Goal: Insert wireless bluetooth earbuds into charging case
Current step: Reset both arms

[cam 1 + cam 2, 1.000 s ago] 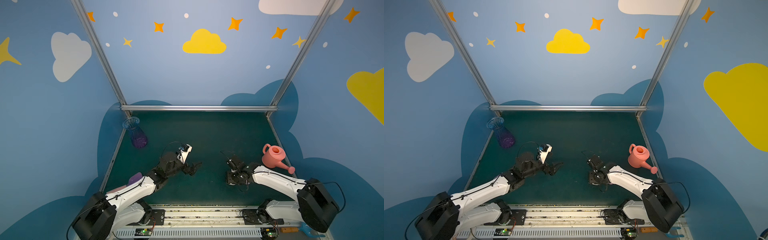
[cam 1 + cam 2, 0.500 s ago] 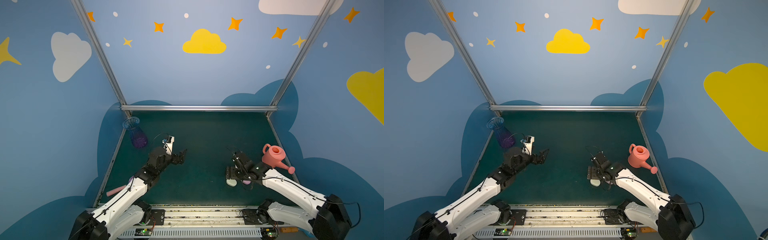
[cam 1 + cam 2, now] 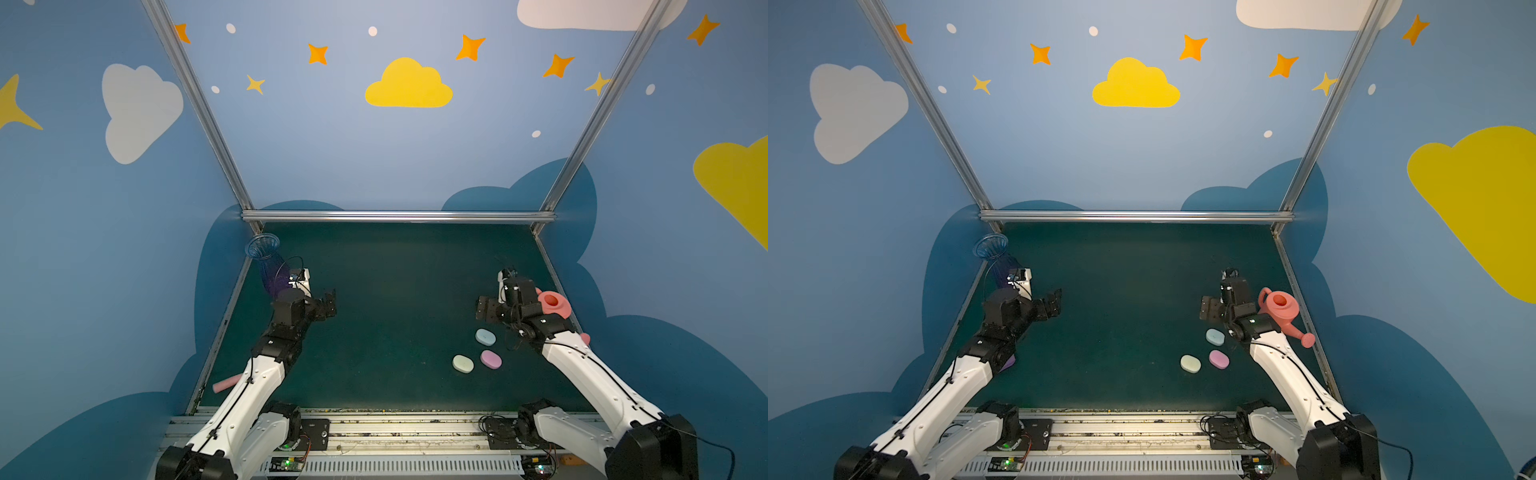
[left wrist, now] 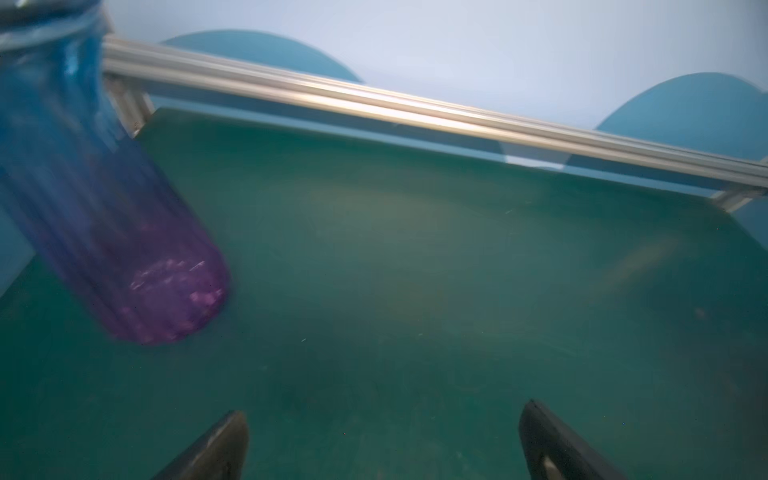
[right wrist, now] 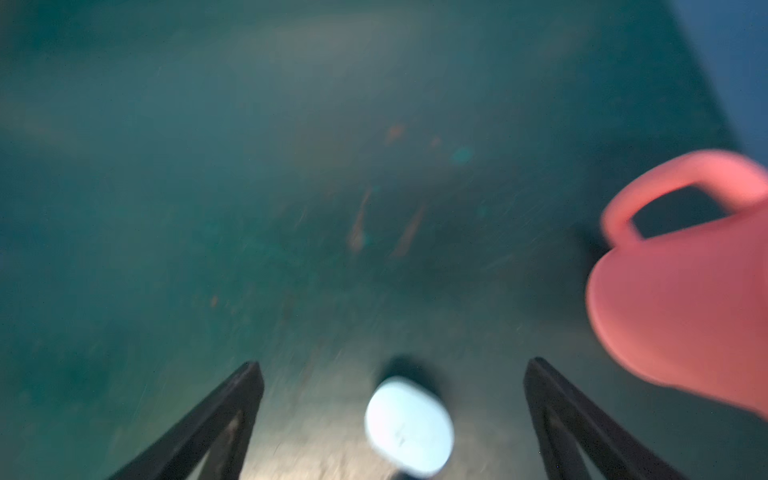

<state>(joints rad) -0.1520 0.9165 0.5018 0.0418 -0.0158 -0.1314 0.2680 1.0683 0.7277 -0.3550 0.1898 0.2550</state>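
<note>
Your left gripper (image 3: 328, 305) and right gripper (image 3: 484, 309) hover empty, jaws wide: shut charging cases (image 3: 485, 337) lower right suggest earbuds stowed.

Left tool (image 3: 329, 305) splayed wide, right tool (image 3: 483, 309) likewise

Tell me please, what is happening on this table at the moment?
Two robot arms hang above a green mat. The left gripper and the right gripper both have their fingers spread and hold nothing. Three closed oval cases lie near the right arm: a blue case, closest to that gripper, a pink case and a pale green case. No earbuds are visible. A pink watering can and a blue-purple vase are at the sides.
</note>
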